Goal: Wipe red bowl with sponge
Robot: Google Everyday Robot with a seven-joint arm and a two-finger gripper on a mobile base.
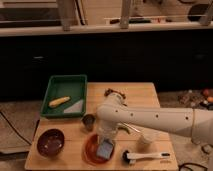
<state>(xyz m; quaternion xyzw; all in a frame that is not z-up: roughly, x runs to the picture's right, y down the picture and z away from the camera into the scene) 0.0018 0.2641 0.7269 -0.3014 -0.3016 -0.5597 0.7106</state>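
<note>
The red bowl (90, 148) is shallow and orange-red and sits at the front middle of the wooden table (135, 95). The pale blue-grey sponge (105, 150) lies on the bowl's right half. My gripper (105, 141) comes down from the white arm (150, 118) directly over the sponge, touching or holding it. The arm covers part of the bowl's far rim.
A deeper dark maroon bowl (50, 141) sits at the front left. A white-handled brush (145, 157) lies at the front right. A green tray (66, 94) with a yellow item (59, 101) stands at the back left. A small metal cup (89, 121) stands behind the red bowl.
</note>
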